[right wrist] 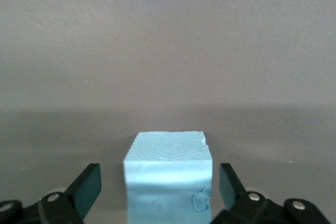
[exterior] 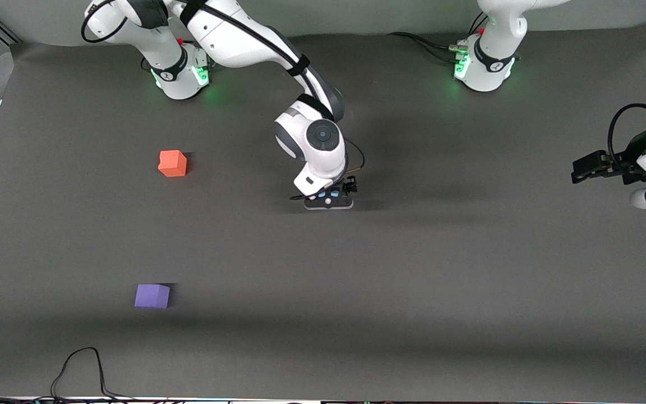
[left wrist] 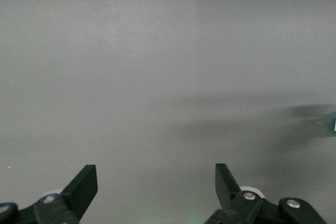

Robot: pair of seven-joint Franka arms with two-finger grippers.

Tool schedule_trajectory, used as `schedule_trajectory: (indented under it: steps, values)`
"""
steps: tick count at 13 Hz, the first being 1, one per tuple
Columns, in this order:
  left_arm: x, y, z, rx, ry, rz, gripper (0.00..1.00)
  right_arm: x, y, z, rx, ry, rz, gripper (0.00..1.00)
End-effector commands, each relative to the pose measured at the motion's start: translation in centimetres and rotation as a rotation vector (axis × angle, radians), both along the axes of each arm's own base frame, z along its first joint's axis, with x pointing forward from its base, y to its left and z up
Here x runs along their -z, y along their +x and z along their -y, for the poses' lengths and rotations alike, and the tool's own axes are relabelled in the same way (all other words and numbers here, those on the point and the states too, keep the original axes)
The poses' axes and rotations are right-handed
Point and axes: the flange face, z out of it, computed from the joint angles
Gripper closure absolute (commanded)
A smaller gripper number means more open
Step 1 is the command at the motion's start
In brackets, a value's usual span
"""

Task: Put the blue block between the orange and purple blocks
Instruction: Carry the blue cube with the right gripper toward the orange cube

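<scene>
Your right gripper (right wrist: 157,182) sits spread around blue block (right wrist: 168,174), not pinching it. Left gripper (left wrist: 156,184) moves high above table (exterior: 469,280), fingers apart, holding nothing.

A dark grey table (exterior: 469,280) is being shown carrying three small cubes. The blue block (right wrist: 168,179) is lying on it between the right gripper's (right wrist: 160,184) spread jaws, untouched by either finger. The orange block (exterior: 172,163) and the purple block (exterior: 152,295) are lying well apart from those jaws, toward the right arm's end.
</scene>
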Motion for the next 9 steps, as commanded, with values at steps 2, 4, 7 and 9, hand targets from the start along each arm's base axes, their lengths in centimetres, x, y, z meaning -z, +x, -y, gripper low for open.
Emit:
schedule_trajectory:
  steps: [2,4,7,9]
  values:
    - [-0.7,-4.1,-0.3,0.012,0.022,0.020,0.00,0.5,-0.8,0.5,0.002,-0.021,0.014,0.12]
    - [-1.1,-4.2,0.0,0.017,0.021,0.023,0.00,0.3,-0.9,0.5,-0.001,-0.020,0.015,0.50]
    - [-1.7,-4.1,-0.1,0.013,0.019,0.017,0.00,-0.6,-0.7,0.5,0.004,-0.012,0.020,0.66]
    - [-2.1,-4.1,-0.4,0.006,0.015,0.014,0.00,-2.4,0.3,1.3,0.018,-0.008,0.028,0.66]
